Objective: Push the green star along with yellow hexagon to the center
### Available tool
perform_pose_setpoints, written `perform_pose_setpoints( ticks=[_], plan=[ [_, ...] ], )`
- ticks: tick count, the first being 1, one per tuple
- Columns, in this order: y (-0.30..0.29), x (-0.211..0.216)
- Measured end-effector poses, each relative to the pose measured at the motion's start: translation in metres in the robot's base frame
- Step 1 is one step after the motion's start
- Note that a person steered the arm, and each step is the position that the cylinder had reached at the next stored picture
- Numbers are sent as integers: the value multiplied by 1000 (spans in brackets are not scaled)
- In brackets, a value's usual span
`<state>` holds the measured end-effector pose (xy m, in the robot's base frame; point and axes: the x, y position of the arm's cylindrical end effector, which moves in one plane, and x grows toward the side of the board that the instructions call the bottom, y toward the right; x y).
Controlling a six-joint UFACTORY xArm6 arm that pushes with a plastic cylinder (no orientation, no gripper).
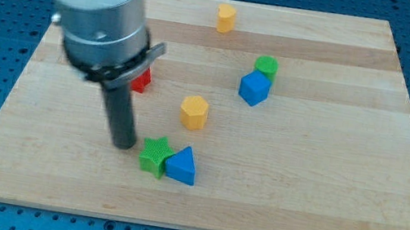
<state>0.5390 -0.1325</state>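
Note:
The green star [154, 156] lies left of the board's middle, toward the view's bottom, touching a blue triangle [181, 166] on its right. The yellow hexagon [194, 112] stands above and to the right of the star, apart from it. My tip [123, 143] rests on the board just left of the green star, a small gap from it. The arm's grey body covers the upper left of the board.
A red block [142, 80] is partly hidden behind the arm. A blue cube [254, 88] touches a green cylinder [266, 66] at upper right of centre. A second yellow block [226, 18] stands near the top edge of the wooden board [329, 168].

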Motion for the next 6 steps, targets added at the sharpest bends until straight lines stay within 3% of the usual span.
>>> perform_pose_setpoints(
  ticks=[1,2,6],
  plan=[
    [-50,38],
    [-53,79],
    [82,-13]
  ],
)
